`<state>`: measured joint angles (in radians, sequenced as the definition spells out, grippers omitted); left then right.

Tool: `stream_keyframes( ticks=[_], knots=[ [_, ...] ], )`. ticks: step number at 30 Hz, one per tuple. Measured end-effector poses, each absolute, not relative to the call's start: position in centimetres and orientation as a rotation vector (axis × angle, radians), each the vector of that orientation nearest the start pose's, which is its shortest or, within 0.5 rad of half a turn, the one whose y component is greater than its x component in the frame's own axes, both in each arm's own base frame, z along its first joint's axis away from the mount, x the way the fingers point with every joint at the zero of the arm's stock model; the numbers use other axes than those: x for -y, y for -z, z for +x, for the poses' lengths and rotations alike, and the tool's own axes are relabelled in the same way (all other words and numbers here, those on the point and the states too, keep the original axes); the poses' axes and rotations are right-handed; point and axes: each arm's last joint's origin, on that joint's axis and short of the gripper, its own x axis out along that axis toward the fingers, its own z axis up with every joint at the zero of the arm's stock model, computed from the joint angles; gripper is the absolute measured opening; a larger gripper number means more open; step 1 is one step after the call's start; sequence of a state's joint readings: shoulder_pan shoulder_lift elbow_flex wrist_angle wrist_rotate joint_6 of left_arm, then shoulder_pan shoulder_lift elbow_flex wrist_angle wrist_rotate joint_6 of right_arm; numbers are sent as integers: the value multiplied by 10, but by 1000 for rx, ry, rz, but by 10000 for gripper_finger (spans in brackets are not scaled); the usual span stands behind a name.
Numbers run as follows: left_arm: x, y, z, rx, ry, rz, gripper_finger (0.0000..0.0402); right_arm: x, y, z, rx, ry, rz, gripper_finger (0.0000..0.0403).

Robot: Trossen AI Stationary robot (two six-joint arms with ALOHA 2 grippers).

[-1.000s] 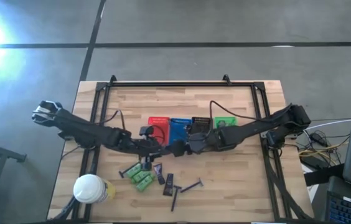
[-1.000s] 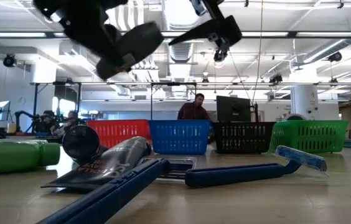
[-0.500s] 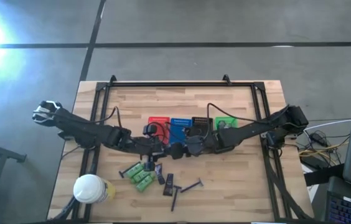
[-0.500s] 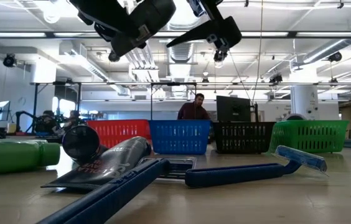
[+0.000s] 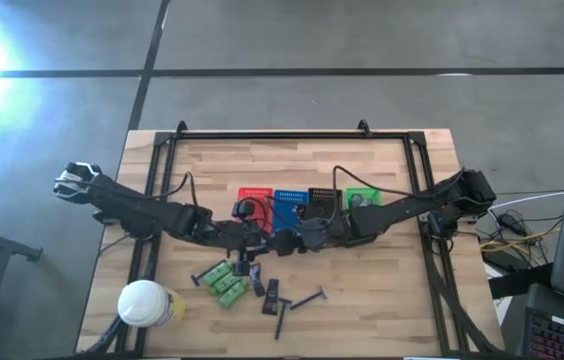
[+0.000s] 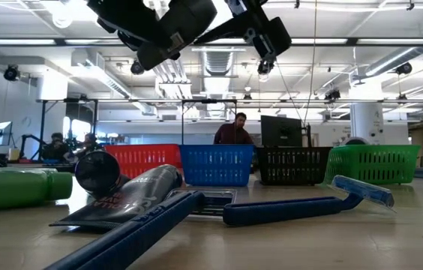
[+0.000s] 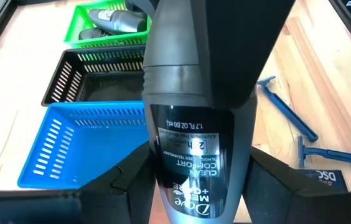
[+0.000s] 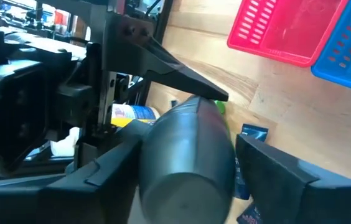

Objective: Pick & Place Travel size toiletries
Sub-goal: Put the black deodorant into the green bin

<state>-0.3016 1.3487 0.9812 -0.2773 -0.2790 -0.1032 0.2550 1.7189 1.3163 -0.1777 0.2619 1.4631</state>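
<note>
A dark grey tube printed "Dove Men+Care" hangs level in the air between both grippers, over the table's middle just near of the baskets. My left gripper has its printed body. My right gripper is at its round cap end. On the near half of the table lie green bottles, small dark tubes and thin razors, each flat on its side. My left gripper pinches the tube's printed body between its two fingers, coming slanting down from the table's left and lying along the tube. The tube is lifted clear of the table. My right gripper has the tube's cap end between its two fingers, which lie against both sides of it. It comes slanting down from the table's right, along the tube, facing the left gripper.
Red, blue, black and green baskets stand in a row past the grippers. The green one holds grey items. A white-lidded yellow container stands at the near left corner. A person stands beyond the table.
My left gripper has carried the tube up and toward the table's right, bringing its cap end in between the right gripper's fingers. My right gripper has stayed nearly in place.
</note>
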Motion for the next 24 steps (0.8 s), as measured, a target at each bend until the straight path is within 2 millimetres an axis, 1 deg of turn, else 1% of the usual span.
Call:
stream_keyframes(
  ticks=[2,3,4,8,10,14,17,20,22,24],
  knots=[
    [78,-271,278,-613,-9,86,201,-91,-272,377,-444,408,1273,211],
    [78,-271,278,-614,-9,85,211,-91,-272,377,-444,407,1271,198],
    [78,-271,278,-614,-11,80,223,-91,-271,377,-448,406,1265,194],
    [78,-272,275,-623,-19,58,285,-90,-263,371,-533,468,1222,194],
    [77,-271,273,-644,-28,40,310,-90,-261,365,-582,512,1201,194],
    [74,-271,263,-709,-48,20,344,-94,-267,348,-614,597,1161,194],
    [71,-269,253,-786,-71,9,352,-100,-277,323,-571,737,1113,194],
    [68,-264,242,-831,-89,-5,352,-110,-287,284,-468,938,1067,194],
    [66,-261,235,-833,-102,-27,351,-118,-286,256,-429,1083,1038,194],
    [64,-257,229,-831,-110,-44,351,-121,-282,235,-450,1224,991,194]
  ],
)
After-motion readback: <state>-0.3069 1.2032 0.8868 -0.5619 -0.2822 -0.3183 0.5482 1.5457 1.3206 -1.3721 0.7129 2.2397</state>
